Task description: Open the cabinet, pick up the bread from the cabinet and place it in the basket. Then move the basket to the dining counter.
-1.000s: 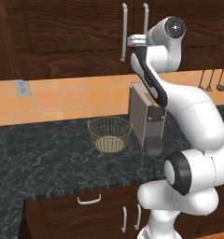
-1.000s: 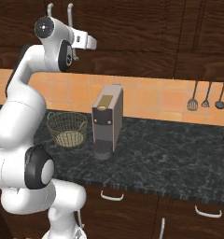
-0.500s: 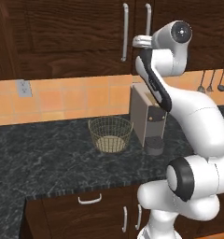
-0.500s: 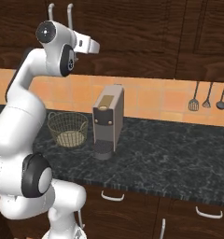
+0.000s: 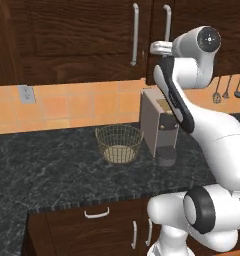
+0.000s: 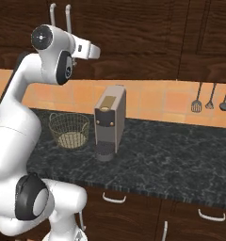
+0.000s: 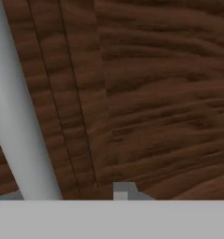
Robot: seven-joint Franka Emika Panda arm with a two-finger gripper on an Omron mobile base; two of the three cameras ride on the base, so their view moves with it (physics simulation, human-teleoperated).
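The gripper (image 5: 159, 48) is close at the cabinet (image 5: 82, 40), its handle (image 7: 18, 121) at 9 o'clock; grasp state I cannot tell; fingers may slip off

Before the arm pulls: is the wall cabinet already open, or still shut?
Already open a little. The right door of the cabinet stands slightly out, a gap showing; the basket below holds no bread.

We've got the white arm reared up tall off its base, elbow bent, forearm reaching forward at the top. The pincer (image 5: 157, 48) sits level, way above the worktop; we can't tell how wide its jaws stand.
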